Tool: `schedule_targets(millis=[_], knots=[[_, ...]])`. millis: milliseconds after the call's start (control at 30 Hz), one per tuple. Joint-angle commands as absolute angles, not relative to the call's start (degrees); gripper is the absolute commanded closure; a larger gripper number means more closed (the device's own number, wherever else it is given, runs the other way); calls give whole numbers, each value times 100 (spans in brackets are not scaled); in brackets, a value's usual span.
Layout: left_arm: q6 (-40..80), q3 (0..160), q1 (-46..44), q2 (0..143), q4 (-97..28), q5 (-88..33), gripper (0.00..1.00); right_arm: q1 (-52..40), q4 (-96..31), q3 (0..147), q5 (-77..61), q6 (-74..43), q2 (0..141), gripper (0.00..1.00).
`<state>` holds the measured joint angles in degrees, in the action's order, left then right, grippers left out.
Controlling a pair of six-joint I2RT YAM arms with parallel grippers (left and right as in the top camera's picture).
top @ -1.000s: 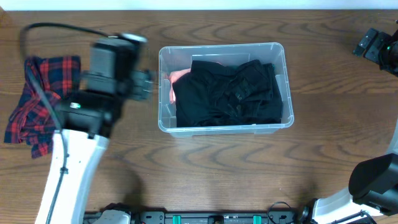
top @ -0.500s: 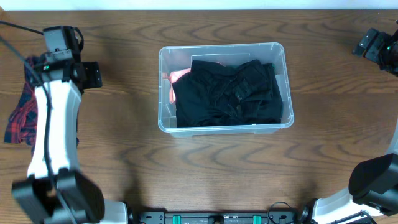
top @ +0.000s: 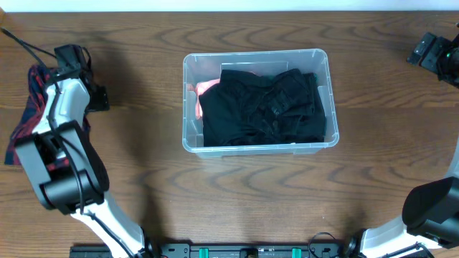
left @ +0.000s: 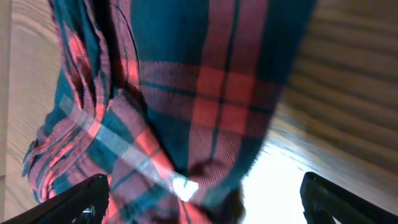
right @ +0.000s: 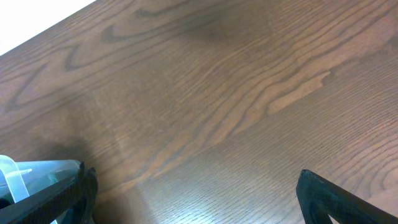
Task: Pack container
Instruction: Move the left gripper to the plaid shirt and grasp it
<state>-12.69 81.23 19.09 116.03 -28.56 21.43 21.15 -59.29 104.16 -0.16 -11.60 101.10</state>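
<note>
A dark wooden table [top: 237,201] with bold, wavy grain is filling the scene, and a pale strip is running along its far edge. The white left arm [top: 64,150] is rising from the near left corner and reaching toward the far left side. The container [top: 254,53], a clear plastic bin, is sitting at the middle of the table, slightly toward the far edge, with its long sides running left to right. A black garment [top: 262,107] is lying bunched inside and covering most of its floor. A red and dark blue plaid shirt [top: 25,122] is lying crumpled on the wood at the left edge, well apart from the bin. Something pink [top: 204,89] is peeking out in the bin's far left corner, beside the black cloth. The left gripper [left: 202,199] is hanging over the plaid shirt with its fingers spread wide, gripping nothing. The right gripper [right: 199,199] is waiting at the far right, fingers likewise spread wide over bare wood.
</note>
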Motion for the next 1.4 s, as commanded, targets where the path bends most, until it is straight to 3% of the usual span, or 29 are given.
schedule_targets(millis=[0, 600, 900, 1367], knots=[[-1459, 8086, 1905, 11824, -2703, 2519, 2, 2134, -5937, 10488, 21, -1238, 10088, 1], [-1555, 8086, 1933, 12239, -1940, 3975, 0, 2137, -5937, 10486, 21, -1238, 10088, 1], [-1310, 8086, 1992, 12250, -1752, 3970, 25, 2137, -5937, 10486, 21, -1238, 10088, 1], [-1168, 8086, 2423, 12342, -1533, 3959, 26, 2137, -5937, 10486, 21, -1240, 10088, 1]])
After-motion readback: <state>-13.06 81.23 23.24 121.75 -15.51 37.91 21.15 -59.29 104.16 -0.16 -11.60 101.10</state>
